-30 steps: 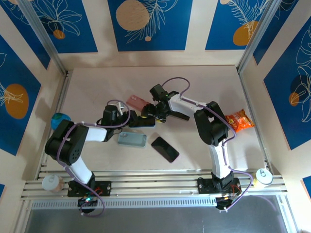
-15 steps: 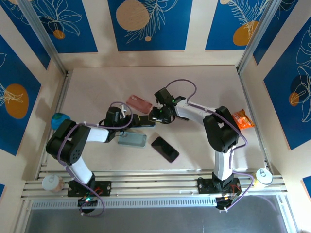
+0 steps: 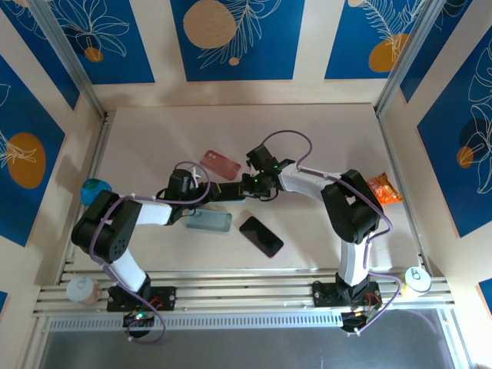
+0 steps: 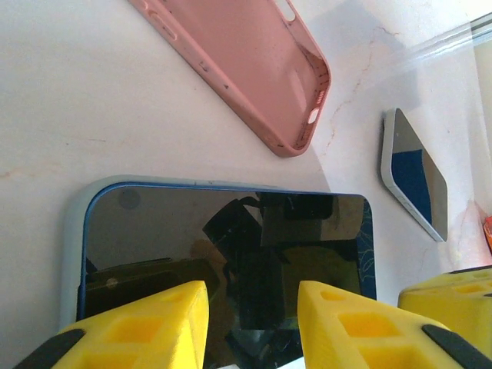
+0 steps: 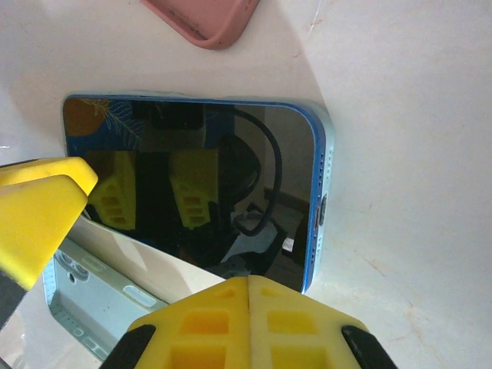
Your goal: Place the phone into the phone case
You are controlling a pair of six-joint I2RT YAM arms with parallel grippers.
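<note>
The phone (image 5: 192, 184) has a shiny black glass front that shows things like a mirror, and a smooth blue rim. The pink case (image 4: 238, 69) looks soft, rubbery and dull. The pale blue case (image 5: 84, 296) looks like smooth, dull plastic. The counter (image 4: 77, 92) is pale and smooth, with faint veins like stone.

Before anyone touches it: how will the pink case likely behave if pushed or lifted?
The pink case is an empty, thin-walled shell: probably light and bendy. Lying flat on the smooth table, it would likely slide, not tip.
</note>
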